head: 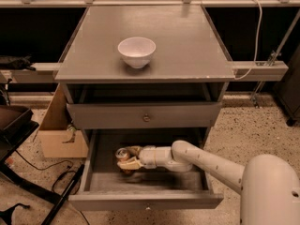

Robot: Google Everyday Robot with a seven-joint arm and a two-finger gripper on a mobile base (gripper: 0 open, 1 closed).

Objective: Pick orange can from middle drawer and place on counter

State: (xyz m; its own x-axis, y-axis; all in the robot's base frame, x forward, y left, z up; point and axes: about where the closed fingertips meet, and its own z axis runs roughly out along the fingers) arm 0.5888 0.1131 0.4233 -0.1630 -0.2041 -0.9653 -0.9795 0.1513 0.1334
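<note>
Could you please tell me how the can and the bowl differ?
The can is narrow, silver-topped and sits in the open drawer at the gripper; the bowl is wider, white and sits on the counter, away from the gripper. Both are round.

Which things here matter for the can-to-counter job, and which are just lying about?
Job: orange can, inside the open middle drawer; gripper, at the can in that drawer; counter, where the can must go.
Lying about: white bowl on the counter; closed knob drawer; cardboard box on the floor beside the cabinet.
</note>
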